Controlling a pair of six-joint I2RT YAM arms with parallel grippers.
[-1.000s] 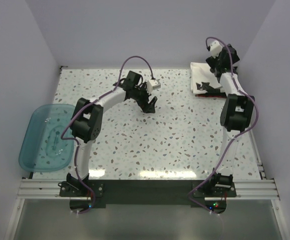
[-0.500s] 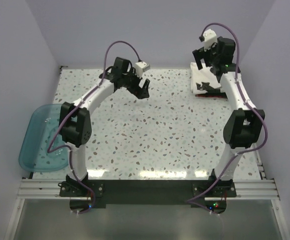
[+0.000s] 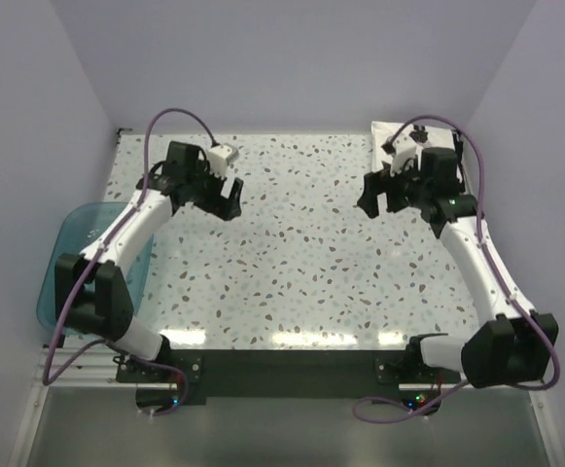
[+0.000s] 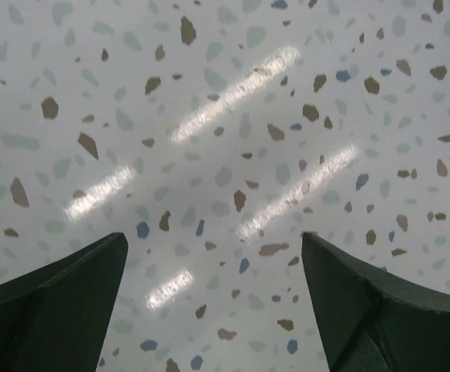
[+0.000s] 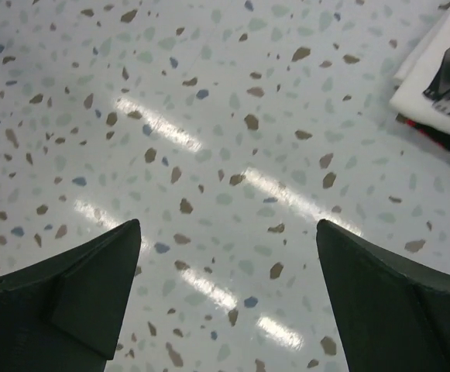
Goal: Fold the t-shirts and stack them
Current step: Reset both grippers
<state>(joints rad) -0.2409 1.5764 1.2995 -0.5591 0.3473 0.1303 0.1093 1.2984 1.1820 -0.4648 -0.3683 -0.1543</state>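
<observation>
At the far right corner of the worktop (image 3: pixel 301 272) lies a flat stack of t-shirts (image 3: pixel 389 132), partly hidden behind the right arm when seen from above. The right wrist camera catches it at the upper right edge of its view: a white shirt (image 5: pixel 430 74) with a black print sits on top, and a thin red layer (image 5: pixel 441 144) peeks out from underneath along the near side.

The right gripper (image 3: pixel 379 200) hangs over bare speckled surface just short of that stack, not touching it. Its jaws are spread wide with nothing between them, and the two dark fingers (image 5: pixel 70 306) frame only terrazzo and the glare of the ceiling lights.

Over on the left half, the left gripper (image 3: pixel 229 202) hovers above the worktop too, well apart from the shirts. Its jaws are likewise fully apart and empty, the fingers (image 4: pixel 50 306) standing at either side of plain speckled surface.

A translucent blue tub (image 3: pixel 58 277) sits at the left edge of the worktop, with the left arm reaching across above its inner side.
</observation>
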